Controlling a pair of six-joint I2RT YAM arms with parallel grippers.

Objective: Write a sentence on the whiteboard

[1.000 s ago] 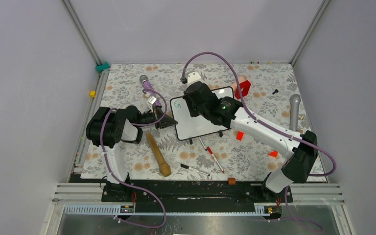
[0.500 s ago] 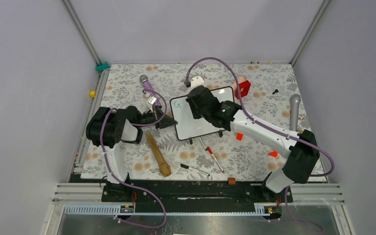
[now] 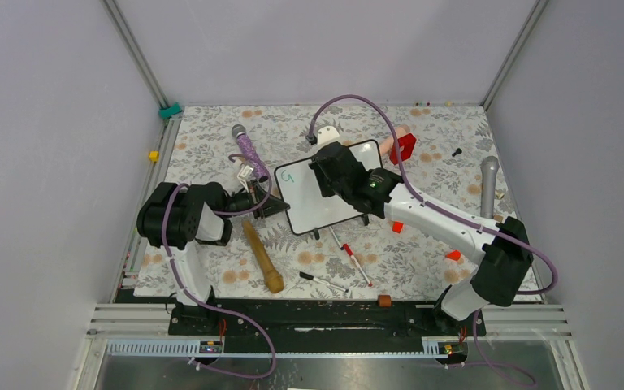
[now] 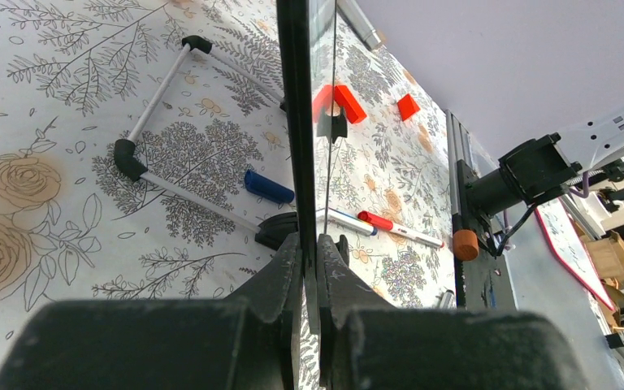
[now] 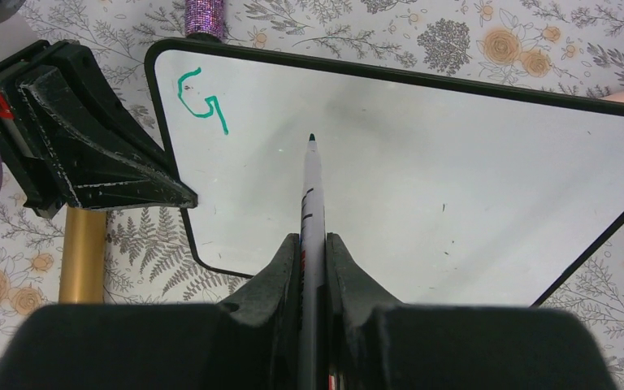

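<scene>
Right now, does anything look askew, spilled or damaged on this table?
Nothing looks spilled or damaged. The whiteboard sits rotated askew, its side clamped in the left end effector, and three markers lie loose in front of it.

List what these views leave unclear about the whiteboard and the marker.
- Top view: the right arm hides the marker and much of the whiteboard.
- Left wrist view: the board is edge-on, its face hidden.
- Right wrist view: whether the marker tip touches is unclear; the frame's edge cuts off the board's right corner.
</scene>
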